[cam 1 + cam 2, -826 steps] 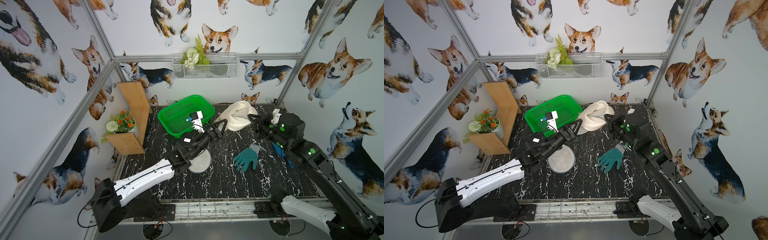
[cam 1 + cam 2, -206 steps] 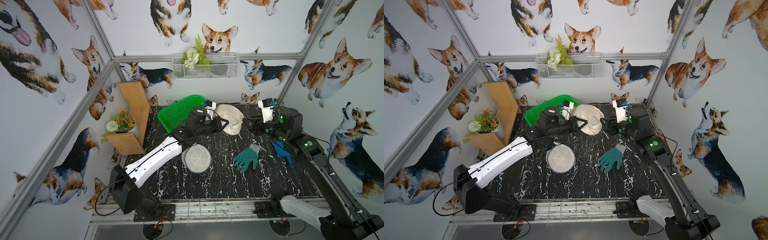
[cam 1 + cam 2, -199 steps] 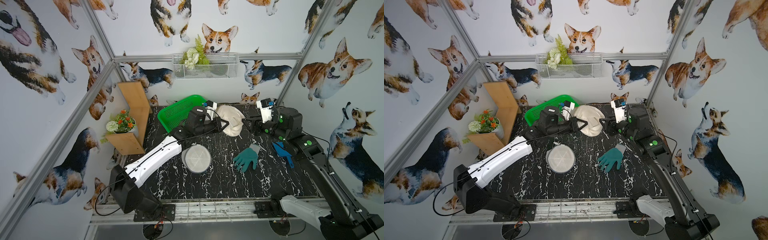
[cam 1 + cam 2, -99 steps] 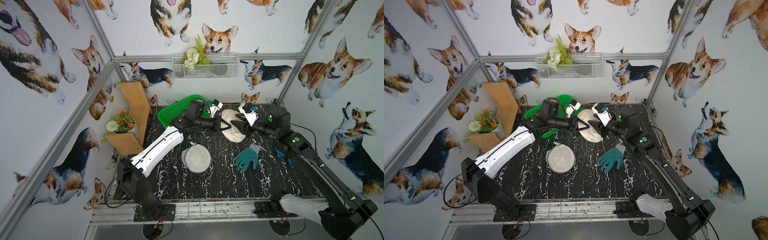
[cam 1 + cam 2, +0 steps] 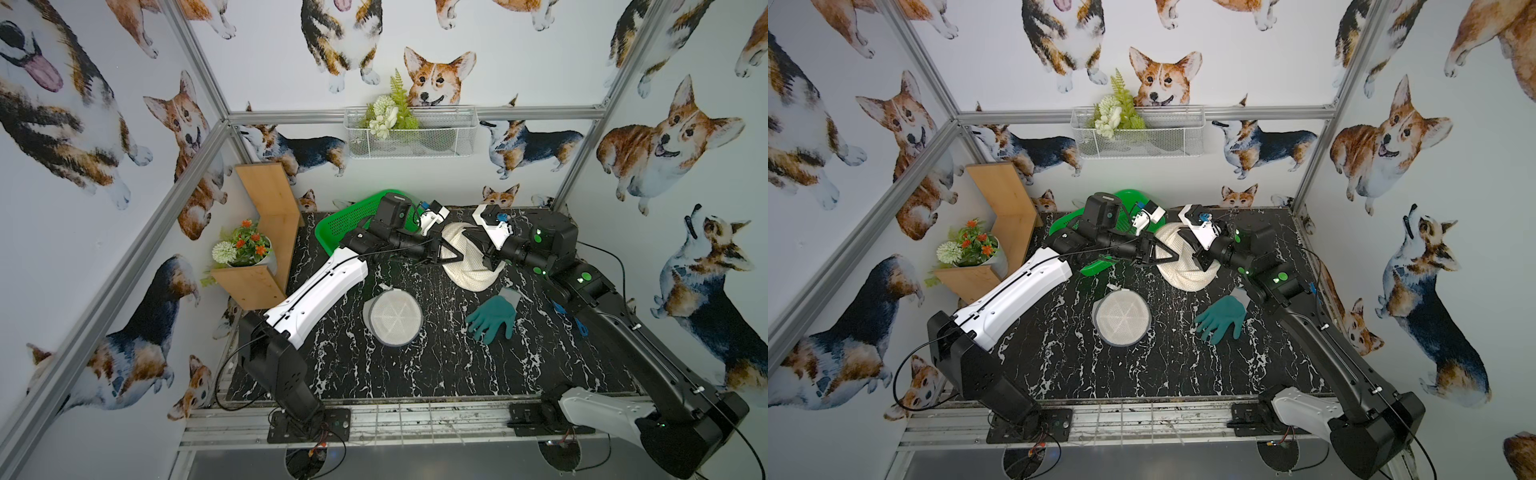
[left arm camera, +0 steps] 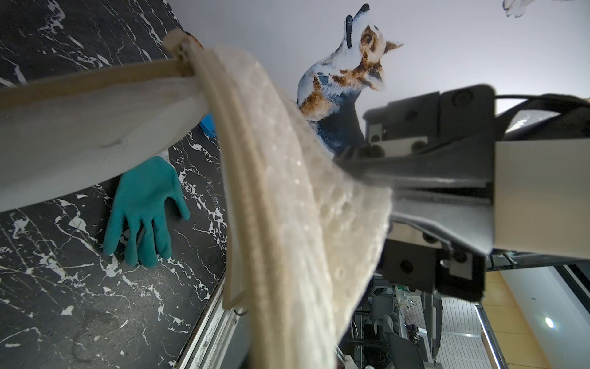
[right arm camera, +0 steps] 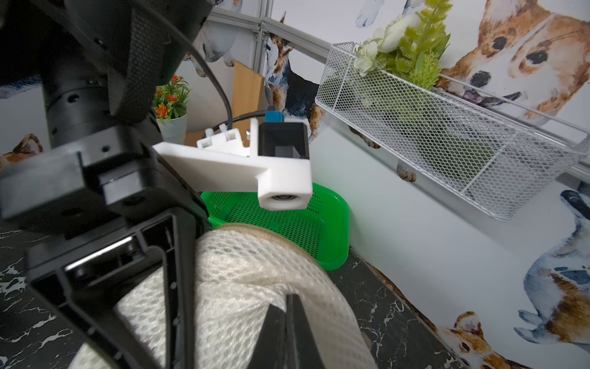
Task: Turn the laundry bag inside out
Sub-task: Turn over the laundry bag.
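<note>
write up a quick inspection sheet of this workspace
surface: black white-veined table, no spills seen
job's things: laundry bag bunched, gripped from both sides
clutter: teal glove, round mesh pouch, green basket at back
grippers: left claw shut on bag fabric; right claw shut, apparently pinching its mesh
cables: black cable to left wrist camera; loops at arm bases
surroundings: corgi-print walls, wire basket with greenery, flower pot, wooden shelf
</note>
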`<state>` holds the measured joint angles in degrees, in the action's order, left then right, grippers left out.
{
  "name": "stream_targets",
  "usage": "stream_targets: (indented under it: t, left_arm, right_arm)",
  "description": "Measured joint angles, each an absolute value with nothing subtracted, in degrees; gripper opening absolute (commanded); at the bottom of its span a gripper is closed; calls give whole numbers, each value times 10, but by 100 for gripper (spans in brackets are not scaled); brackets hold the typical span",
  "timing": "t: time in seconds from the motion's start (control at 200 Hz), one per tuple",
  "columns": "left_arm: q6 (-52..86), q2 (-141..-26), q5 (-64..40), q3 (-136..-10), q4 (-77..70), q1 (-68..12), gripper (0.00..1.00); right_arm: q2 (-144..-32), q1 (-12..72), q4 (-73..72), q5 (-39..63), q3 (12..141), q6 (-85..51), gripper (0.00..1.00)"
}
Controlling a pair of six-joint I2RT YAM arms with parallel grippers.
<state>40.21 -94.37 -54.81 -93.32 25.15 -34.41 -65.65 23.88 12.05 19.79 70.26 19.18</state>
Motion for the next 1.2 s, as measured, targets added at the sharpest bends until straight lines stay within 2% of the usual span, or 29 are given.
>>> stream_targets:
  t: [0.16,0.33,0.455,0.611,0.736,0.876,1.011,1.201]
  left_arm:
    - [375,-944,-561,-935,264,-344,0]
    - [376,-940,-568,-927,259,-340,0]
    - [416,-919,-595,-884,205,-314,0]
    - [528,-896,-597,-795,82,-265,0]
    - [554,-895,-605,-796,43,-263,0]
    - [561,-895,-609,-802,27,-262,0]
    - [561,-894,-615,-807,24,-262,0]
    - [558,-893,-620,-813,24,-262,0]
  right_arm:
    - [-692,239,120,204,715,188,0]
    - [-708,238,123,196,715,168,46]
    - [-667,235,140,188,713,140,62]
    - [-569,235,149,216,691,107,62]
    - [-533,235,151,235,670,86,45]
    - [-561,243,152,278,668,42,31]
    - [-609,251,158,301,685,-3,30]
    - [-648,251,169,298,708,-31,39]
